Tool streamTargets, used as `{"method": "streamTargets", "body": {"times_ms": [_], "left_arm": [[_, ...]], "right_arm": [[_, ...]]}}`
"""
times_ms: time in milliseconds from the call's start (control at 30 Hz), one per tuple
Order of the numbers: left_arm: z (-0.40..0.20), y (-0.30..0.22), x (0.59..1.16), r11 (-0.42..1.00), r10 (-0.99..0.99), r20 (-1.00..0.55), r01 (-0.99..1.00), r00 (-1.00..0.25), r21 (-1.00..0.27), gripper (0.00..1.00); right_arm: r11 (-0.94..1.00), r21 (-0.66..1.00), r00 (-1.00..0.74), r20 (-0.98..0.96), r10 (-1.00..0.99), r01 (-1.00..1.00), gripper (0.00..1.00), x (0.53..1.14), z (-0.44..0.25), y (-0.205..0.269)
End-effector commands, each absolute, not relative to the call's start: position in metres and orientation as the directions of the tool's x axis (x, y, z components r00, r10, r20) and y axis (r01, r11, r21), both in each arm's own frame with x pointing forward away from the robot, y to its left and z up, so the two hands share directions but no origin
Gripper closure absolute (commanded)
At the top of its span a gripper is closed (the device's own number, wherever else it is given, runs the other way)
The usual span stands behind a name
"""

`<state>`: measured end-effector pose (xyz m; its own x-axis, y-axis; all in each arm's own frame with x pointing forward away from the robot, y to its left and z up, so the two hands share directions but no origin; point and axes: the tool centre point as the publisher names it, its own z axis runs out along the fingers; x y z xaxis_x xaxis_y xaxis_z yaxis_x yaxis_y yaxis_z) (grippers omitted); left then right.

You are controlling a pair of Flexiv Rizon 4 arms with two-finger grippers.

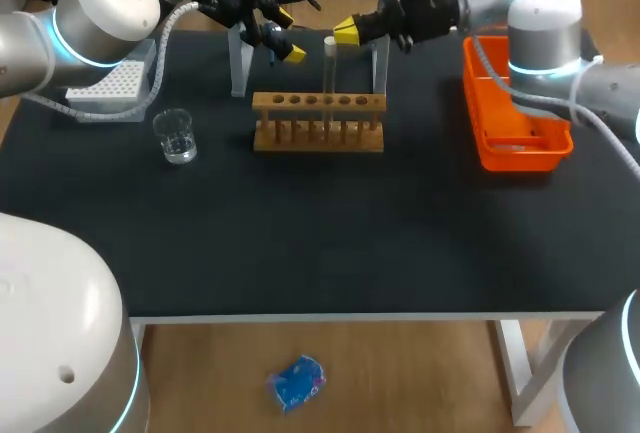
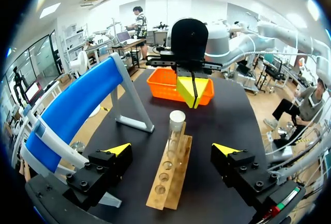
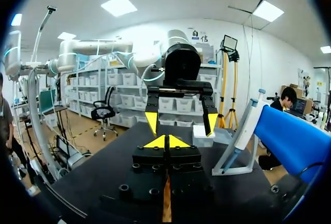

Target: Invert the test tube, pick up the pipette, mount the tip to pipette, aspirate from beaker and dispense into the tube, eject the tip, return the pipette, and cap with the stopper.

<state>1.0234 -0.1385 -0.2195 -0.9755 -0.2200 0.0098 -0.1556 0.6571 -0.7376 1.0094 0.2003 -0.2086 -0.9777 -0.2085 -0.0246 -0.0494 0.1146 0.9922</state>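
A clear glass test tube (image 1: 329, 78) stands upright in the wooden rack (image 1: 318, 125) mid-bench, well back from the black bench's (image 1: 320, 253) front edge. A small glass beaker (image 1: 177, 138) sits apart on the rack's left, and an orange plastic basket (image 1: 520, 158) lies near the right edge. The left gripper (image 1: 289, 35) hangs just left of the tube's top, fingers spread wide and holding nothing. The right gripper (image 1: 347, 30) is just beside the tube's top on the other side, yellow tips pressed together and empty.

Rack (image 3: 166, 204) mostly hidden beneath right claw (image 3: 166, 142)
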Motion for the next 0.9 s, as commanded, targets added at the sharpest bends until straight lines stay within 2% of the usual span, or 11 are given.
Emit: {"method": "streamTargets", "body": {"times_ms": [33,900], "left_arm": [[-0.218,-0.138,1.024,0.660,-0.218,0.013,-0.157,-0.976,-0.735,0.00],[-0.218,-0.138,1.024,0.660,-0.218,0.013,-0.157,-0.976,-0.735,0.00]], "right_arm": [[0.091,0.995,-0.973,-0.025,-0.230,-0.047,1.00,1.018,-0.212,0.205],[0.073,0.997,-0.972,-0.020,-0.234,-0.038,1.00,1.022,-0.219,0.215]]}}
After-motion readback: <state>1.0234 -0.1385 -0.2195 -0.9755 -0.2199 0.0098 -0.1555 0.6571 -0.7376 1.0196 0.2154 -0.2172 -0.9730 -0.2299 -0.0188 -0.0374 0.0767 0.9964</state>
